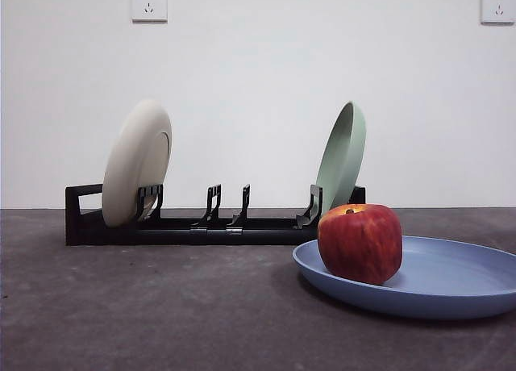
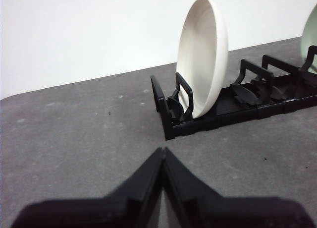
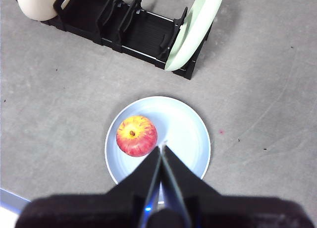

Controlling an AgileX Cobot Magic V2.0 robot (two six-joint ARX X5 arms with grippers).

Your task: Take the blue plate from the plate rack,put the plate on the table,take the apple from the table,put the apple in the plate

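table: dark grey, mottled, rough, stone-like, matt
rack: black plastic look, smooth, slight sheen
blue plate: matt, smooth
apple: red skin, yellow streaks, waxy sheen
cream plate: matt, smooth
green plate: matt, smooth
right gripper: black, matt
wall: white, flat finish

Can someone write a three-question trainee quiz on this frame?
1. True or false: the round red apple lies in the shallow matte blue plate.
2. How many plates stand in the long black plate rack?
3. The middle rack slots are: A) filled B) vacant C) hidden.

Key:
1. True; it sits off-centre.
2. Two: the cream-white round plate and the pale green round plate.
3. B.

Both the left tool and right tool are shut, holding nothing.
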